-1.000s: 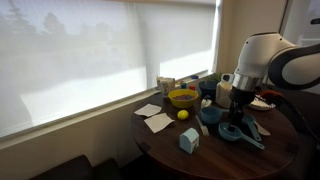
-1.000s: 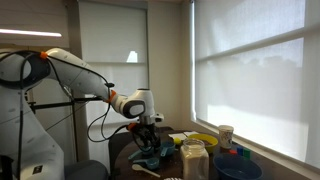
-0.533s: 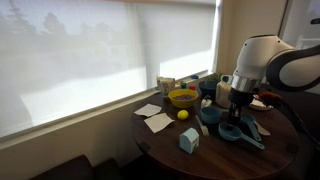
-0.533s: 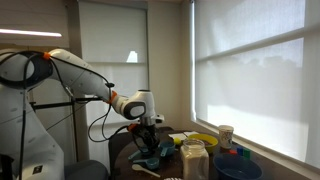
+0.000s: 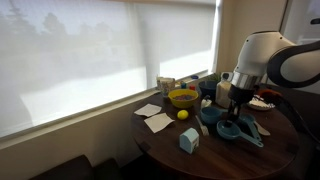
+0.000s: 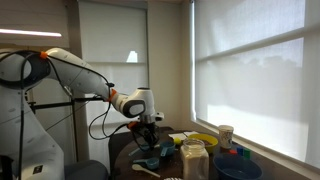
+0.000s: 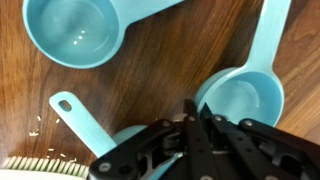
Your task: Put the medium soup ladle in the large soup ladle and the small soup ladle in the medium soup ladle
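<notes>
Your arm has held its height since half a second ago, and the three ladles have stayed where they lay. In both exterior views the gripper (image 5: 237, 110) (image 6: 148, 127) hangs low over the round wooden table (image 5: 212, 158), off to the side of the yellow bowl (image 5: 183, 97). From the wrist view, your gripper (image 7: 197, 108) has its fingertips (image 7: 189, 106) drawn together right at the rim of the medium soup ladle (image 7: 240, 100). Whether they are pinching that rim I cannot tell. That ladle lies bowl up, its handle running to the upper right. The large soup ladle (image 7: 75, 35) sits apart at the upper left, also bowl up on bare wood. The small soup ladle (image 7: 85, 122) lies at the lower left, its handle pointing outward with the hole at its end and its bowl mostly hidden under your gripper's linkage. None of the three is nested yet.
</notes>
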Robot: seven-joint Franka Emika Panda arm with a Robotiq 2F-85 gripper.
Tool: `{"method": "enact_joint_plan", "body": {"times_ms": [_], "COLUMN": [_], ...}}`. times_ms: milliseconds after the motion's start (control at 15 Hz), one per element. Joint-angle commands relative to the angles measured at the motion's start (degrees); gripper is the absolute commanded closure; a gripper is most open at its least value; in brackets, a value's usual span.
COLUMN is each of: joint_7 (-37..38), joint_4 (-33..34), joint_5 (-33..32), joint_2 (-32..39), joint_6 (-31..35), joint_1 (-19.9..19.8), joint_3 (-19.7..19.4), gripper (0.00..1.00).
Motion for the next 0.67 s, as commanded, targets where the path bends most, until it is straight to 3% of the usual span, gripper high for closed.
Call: {"method": "enact_joint_plan", "body": {"times_ms": [0,600], "joint_7": [-4.0,-23.8], "joint_4": [0.4,4.6], "joint_5": [2.5,0.2], "joint_2": [-3.6,-10.1], "joint_6": [-2.5,-13.1], "joint_1": [1.5,3.6], "joint_3": [-1.2,-5.2], "gripper": [0.99,0.99]}}
